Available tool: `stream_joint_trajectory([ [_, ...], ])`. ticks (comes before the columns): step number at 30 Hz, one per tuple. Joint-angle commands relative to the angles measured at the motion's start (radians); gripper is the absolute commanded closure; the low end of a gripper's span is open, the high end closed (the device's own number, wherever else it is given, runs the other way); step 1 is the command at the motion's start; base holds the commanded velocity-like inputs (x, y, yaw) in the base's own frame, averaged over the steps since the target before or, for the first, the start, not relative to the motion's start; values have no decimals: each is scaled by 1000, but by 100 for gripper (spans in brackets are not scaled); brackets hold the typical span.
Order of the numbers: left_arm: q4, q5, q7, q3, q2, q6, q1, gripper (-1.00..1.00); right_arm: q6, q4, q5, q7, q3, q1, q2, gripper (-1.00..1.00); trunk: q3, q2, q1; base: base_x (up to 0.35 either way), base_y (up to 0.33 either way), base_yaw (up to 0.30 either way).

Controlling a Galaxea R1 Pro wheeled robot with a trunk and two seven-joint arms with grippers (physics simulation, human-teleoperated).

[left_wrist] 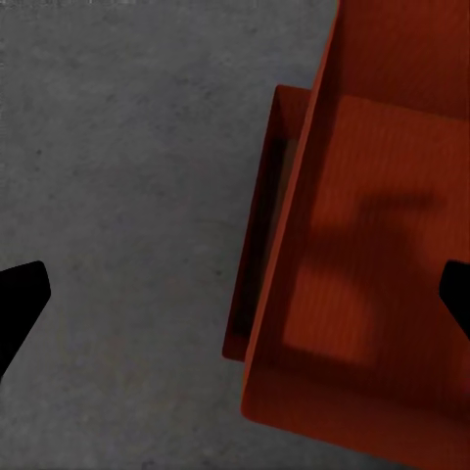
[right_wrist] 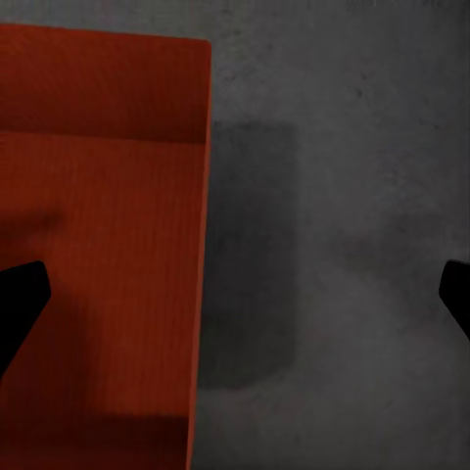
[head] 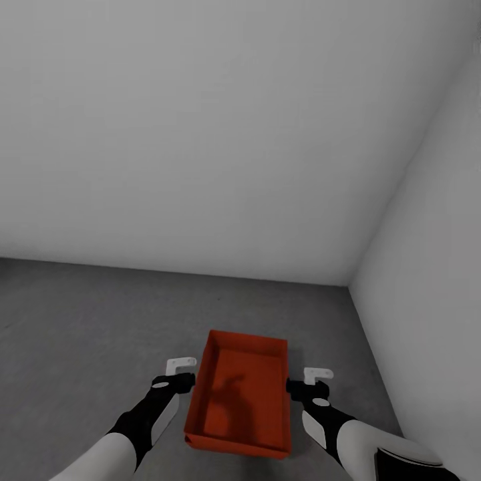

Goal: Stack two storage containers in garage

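My left end effector (head: 182, 373) and right end effector (head: 308, 381) spread wide, flanking upper container (head: 242, 394); lower container (left_wrist: 257, 255) beneath, offset, on floor (head: 80, 321).

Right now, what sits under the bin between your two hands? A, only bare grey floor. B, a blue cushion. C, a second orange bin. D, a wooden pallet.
C: in the left wrist view, the rim and wall of a second bin stick out from beneath the top bin.
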Motion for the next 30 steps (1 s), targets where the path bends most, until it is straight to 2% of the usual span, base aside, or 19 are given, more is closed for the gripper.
stream_joint_trajectory([
  [1, -2, 10, 9, -8, 1, 5, 0, -100, -2, -1, -8, -5, 8, 0, 0, -100, 1, -1, 0, 0, 0, 0],
  [7, -2, 11, 6, -8, 1, 5, 0, -100, -2, -1, -7, -5, 8, 0, -1, -100, 10, -1, 0, -160, 0, 0],
  [22, -3, 11, 5, -8, 1, 5, 0, -100, -2, -1, -7, -5, 8, 0, 0, -100, 33, -1, 0, -333, 0, 0],
  [30, -2, 11, 6, -8, 1, 5, 0, -100, -2, -1, -7, -5, 8, 0, -1, -100, 35, -1, 0, -83, 0, 0],
])
